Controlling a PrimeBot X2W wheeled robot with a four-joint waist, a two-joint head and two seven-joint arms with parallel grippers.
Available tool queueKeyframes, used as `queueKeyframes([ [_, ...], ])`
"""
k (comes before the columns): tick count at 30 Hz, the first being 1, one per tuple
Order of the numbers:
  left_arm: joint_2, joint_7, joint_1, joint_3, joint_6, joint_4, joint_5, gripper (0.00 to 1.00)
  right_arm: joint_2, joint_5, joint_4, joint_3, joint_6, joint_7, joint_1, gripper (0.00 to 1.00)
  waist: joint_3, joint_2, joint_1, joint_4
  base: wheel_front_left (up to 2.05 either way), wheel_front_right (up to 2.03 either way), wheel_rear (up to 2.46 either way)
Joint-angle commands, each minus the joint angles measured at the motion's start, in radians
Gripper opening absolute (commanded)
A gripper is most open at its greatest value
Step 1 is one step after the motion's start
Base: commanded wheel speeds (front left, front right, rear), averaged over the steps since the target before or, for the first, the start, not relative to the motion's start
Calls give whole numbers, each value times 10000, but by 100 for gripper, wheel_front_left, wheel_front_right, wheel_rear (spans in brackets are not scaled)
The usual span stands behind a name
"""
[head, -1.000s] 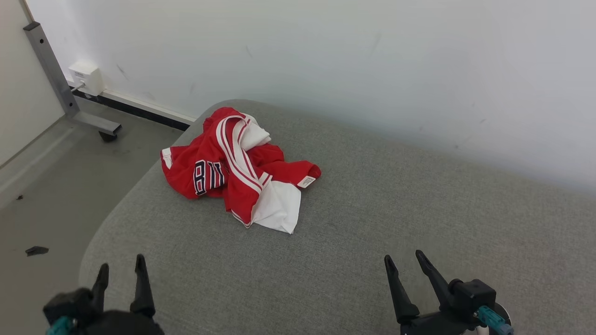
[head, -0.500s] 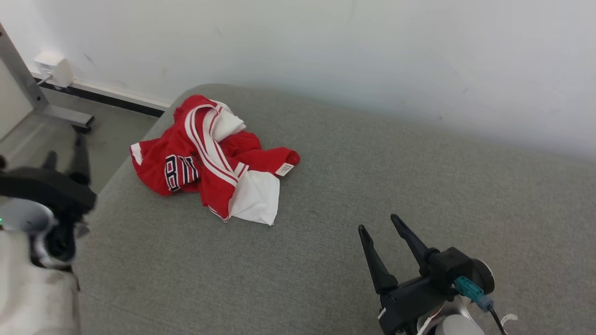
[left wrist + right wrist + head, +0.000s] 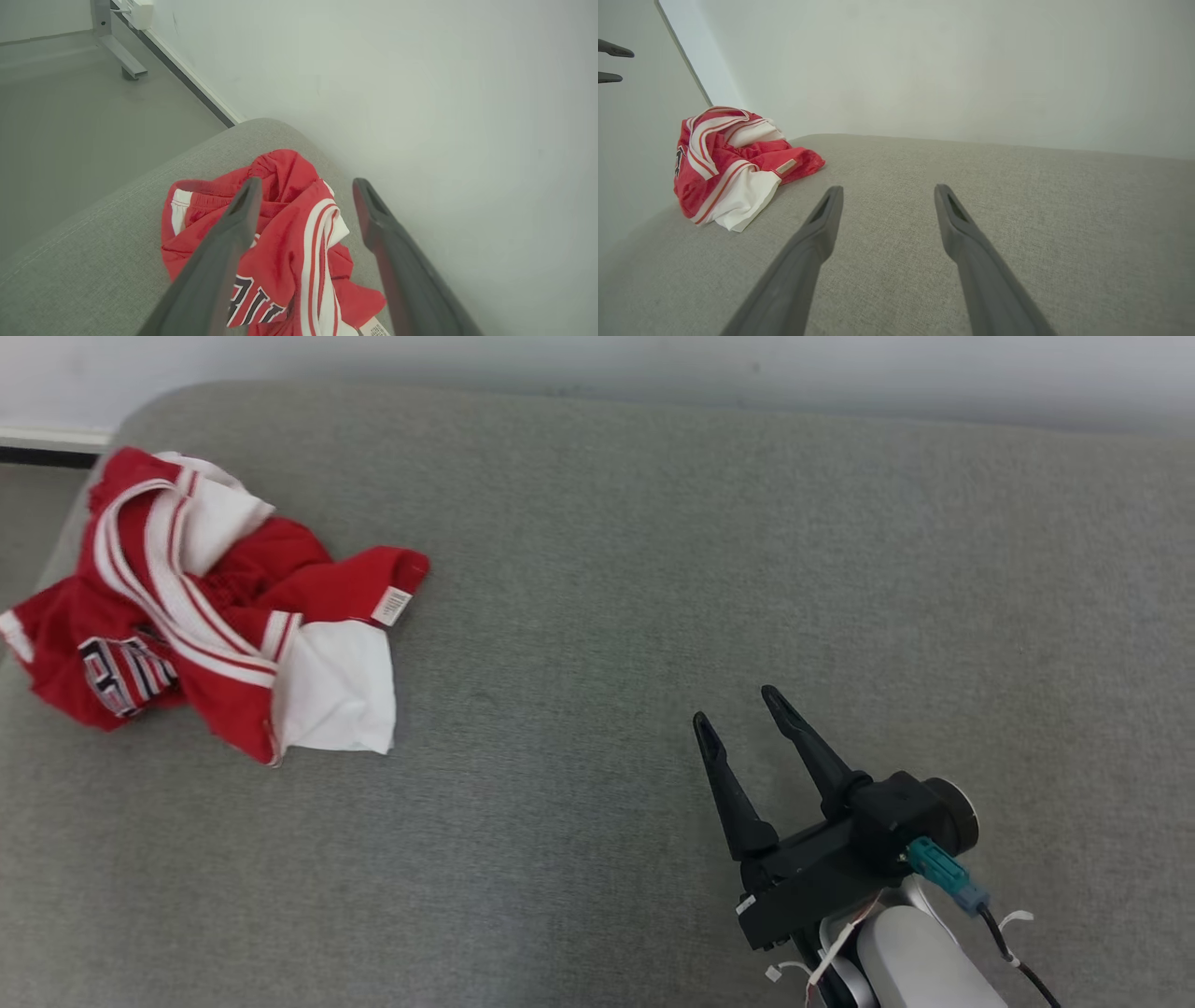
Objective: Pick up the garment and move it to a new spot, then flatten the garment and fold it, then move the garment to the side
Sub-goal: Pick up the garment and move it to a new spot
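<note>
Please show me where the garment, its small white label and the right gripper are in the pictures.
garment (image 3: 233,607): head view, on the red cloth near its middle.
small white label (image 3: 393,606): head view, on the middle of the label.
right gripper (image 3: 736,706): head view, midway between its two fingertips.

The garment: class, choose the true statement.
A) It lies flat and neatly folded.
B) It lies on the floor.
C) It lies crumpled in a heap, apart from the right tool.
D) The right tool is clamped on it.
C: the garment lies bunched on the grey cushion, with bare cushion between it and the open right tool.
</note>
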State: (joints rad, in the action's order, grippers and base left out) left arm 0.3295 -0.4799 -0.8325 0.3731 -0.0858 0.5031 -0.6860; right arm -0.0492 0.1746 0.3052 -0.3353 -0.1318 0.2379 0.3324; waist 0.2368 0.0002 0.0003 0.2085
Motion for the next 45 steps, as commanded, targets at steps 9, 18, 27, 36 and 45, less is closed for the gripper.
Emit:
queueKeyframes([
  [9, 978, -1051, 759, -600, -545, -743, 1005, 100, -19, 70, -8, -27, 21, 179, 311, 100, 2031, -2, -3, -1974, 0, 0, 0],
  [18, 1520, -914, 1439, -1119, -840, -725, 1946, 91, -20, 97, 90, 74, 21, 242, 312, 100, 2121, -2, -3, -2164, 0, 0, 0],
  [27, 1682, -59, 1044, -1447, 3, -668, 1929, 0, -19, 349, 431, -36, 21, 272, 175, 100, 1036, -2, -3, -1926, 0, 0, 0],
  [36, 1692, 89, -127, -2314, 830, -1088, 2058, 0, -19, 1021, 814, -272, 21, 264, -319, 100, -937, -2, -3, -2034, 0, 0, 0],
  [45, 659, -493, -935, -3495, 1111, -2010, 1953, 0, -22, 1592, 923, -572, 21, 265, -803, 100, -2352, -2, -3, -3267, 0, 0, 0],
])
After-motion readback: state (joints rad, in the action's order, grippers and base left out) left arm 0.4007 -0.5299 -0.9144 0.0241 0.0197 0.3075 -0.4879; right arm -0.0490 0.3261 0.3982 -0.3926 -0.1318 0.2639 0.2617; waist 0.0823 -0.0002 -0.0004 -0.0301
